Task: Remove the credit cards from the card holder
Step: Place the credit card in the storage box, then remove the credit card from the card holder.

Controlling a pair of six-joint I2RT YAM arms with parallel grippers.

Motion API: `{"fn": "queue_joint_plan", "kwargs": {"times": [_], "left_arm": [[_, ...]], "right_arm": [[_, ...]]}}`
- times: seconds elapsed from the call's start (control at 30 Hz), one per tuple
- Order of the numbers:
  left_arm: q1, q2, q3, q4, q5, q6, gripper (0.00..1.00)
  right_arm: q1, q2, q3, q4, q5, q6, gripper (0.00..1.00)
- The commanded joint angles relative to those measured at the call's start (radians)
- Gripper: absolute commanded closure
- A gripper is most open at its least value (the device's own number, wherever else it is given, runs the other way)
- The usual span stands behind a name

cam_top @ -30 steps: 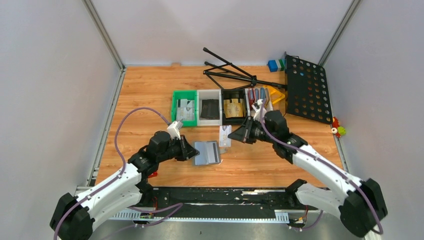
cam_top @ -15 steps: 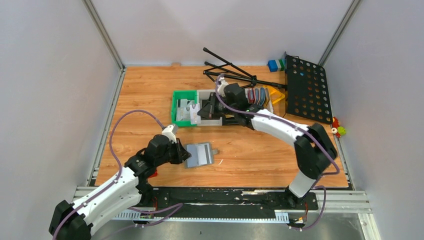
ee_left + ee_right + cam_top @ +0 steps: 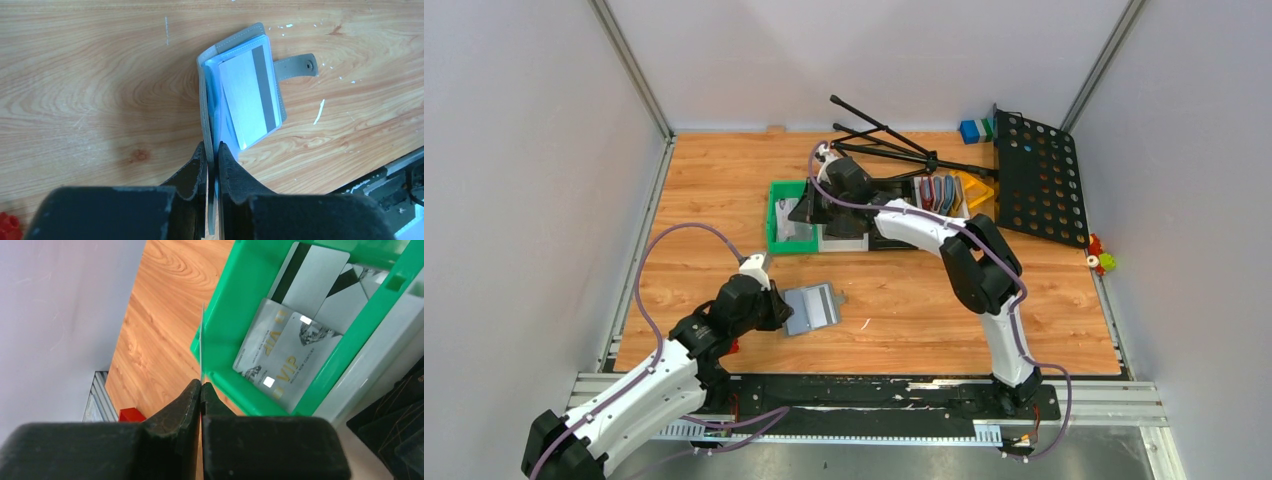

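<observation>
- The left gripper (image 3: 212,150) was closed to a narrow slit. Its jaws pinched the near edge of the card holder (image 3: 235,44).
- The card holder was held open and tilted above the wooden table (image 3: 924,300), on the arm-base side of the green bin (image 3: 773,218) and well apart from it.
- A silver card (image 3: 245,95) with a darker stripe lay face-up in the open holder's pale pocket. It could not be told how fully it was seated.
- The holder's strap tab (image 3: 297,66) stuck out on the side away from the left gripper.
- The right gripper (image 3: 201,387) had its jaws nearly together on a thin card (image 3: 202,340). This card was seen edge-on, standing upright over the rim of the green bin.
- Several credit cards (image 3: 285,357) lay flat and overlapping inside the green bin. Two were printed "VIP" and two showed dark stripes.
- A white bin (image 3: 380,355) stood against the green bin. Black flat items (image 3: 395,425) lay inside it.
</observation>
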Motion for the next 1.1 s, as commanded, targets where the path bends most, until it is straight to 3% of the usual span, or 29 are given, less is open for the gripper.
{"fn": "queue_joint_plan", "kwargs": {"times": [0.0, 0.07, 0.17, 0.23, 0.5, 0.53, 0.57, 0.6, 0.73, 0.87, 1.07], "left_arm": [[0.007, -0.011, 0.016, -0.01, -0.046, 0.042, 0.98], [0.007, -0.012, 0.016, -0.005, -0.039, 0.047, 0.98], [0.006, -0.013, 0.016, -0.001, -0.033, 0.05, 0.99], [0.007, -0.012, 0.016, 0.006, -0.024, 0.053, 0.99], [0.007, -0.004, 0.018, 0.056, 0.023, 0.043, 1.0], [0.007, -0.003, 0.022, 0.055, 0.025, 0.042, 1.0], [0.007, -0.005, 0.027, 0.055, 0.028, 0.039, 1.0], [0.006, -0.006, 0.03, 0.057, 0.034, 0.035, 1.0], [0.007, -0.018, 0.037, 0.084, 0.098, 0.014, 1.0], [0.006, -0.027, 0.034, 0.177, 0.214, -0.039, 1.0], [0.006, -0.012, 0.043, 0.324, 0.367, -0.136, 1.0]], "right_arm": [[-0.002, 0.028, 0.092, 0.004, 0.036, -0.044, 0.93], [-0.004, 0.023, 0.104, -0.012, 0.062, -0.055, 0.85], [-0.007, -0.018, 0.097, -0.072, 0.109, -0.084, 0.62], [-0.006, -0.072, 0.051, -0.075, 0.135, -0.105, 0.51], [-0.006, -0.38, -0.177, -0.124, 0.129, -0.158, 0.3], [-0.006, -0.425, -0.216, -0.126, 0.127, -0.162, 0.24], [-0.004, -0.469, -0.25, -0.129, 0.129, -0.163, 0.08], [-0.001, -0.513, -0.3, -0.138, 0.136, -0.161, 0.01], [0.004, -0.662, -0.441, -0.189, 0.156, -0.169, 0.0], [0.004, -0.826, -0.612, -0.183, 0.071, -0.238, 0.0], [0.006, -1.169, -0.825, -0.193, 0.066, -0.249, 0.0]]}}
